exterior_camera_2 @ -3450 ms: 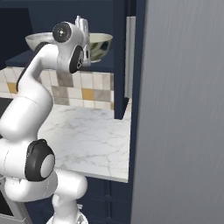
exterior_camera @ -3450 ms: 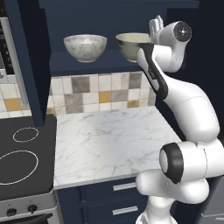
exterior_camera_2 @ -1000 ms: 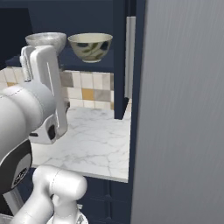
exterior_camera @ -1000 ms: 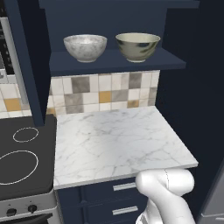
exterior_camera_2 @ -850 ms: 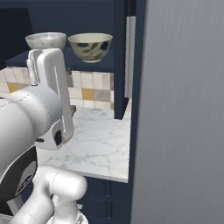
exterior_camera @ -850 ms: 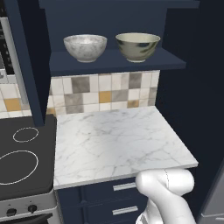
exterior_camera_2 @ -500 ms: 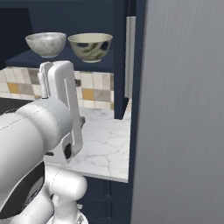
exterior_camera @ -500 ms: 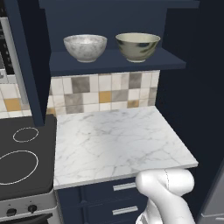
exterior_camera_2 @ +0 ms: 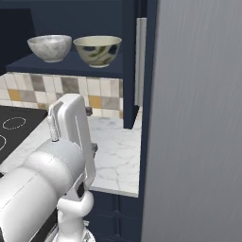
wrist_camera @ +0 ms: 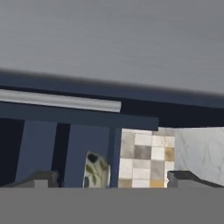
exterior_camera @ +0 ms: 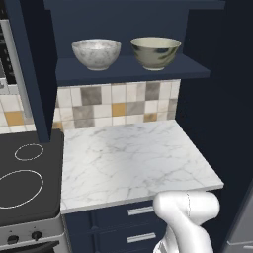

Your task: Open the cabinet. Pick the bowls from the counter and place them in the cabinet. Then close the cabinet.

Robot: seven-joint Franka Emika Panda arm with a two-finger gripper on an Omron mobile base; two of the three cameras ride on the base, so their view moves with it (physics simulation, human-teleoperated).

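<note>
The navy cabinet [exterior_camera: 133, 69] stands open, and both bowls rest on its shelf. The marbled white-grey bowl [exterior_camera: 96, 53] [exterior_camera_2: 49, 47] is on the left and the beige bowl [exterior_camera: 155, 52] [exterior_camera_2: 98, 50] on the right. The cabinet's right door [exterior_camera_2: 129, 61] is swung out, its long silver handle [exterior_camera_2: 140, 61] [wrist_camera: 61, 99] facing the fridge side. My gripper [wrist_camera: 113, 181] is open with nothing between its fingertips [wrist_camera: 41, 179]. In the rolled hand view it faces that door, with a sliver of the beige bowl [wrist_camera: 97, 171] past the door's edge. The marble counter [exterior_camera: 133, 158] [exterior_camera_2: 118, 151] is bare.
A black stovetop [exterior_camera: 24, 173] adjoins the counter's left edge. A tall grey panel [exterior_camera_2: 198, 118] fills the right side. My arm's white link [exterior_camera_2: 71, 132] rises close to the right base camera, in front of the counter. Navy drawers [exterior_camera: 133, 212] sit under the counter. The cabinet's left door [exterior_camera: 29, 64] hangs open.
My arm has moved in the right base view, down and nearer the camera, and no longer covers the marbled bowl. The bowls and the doors have not moved.
</note>
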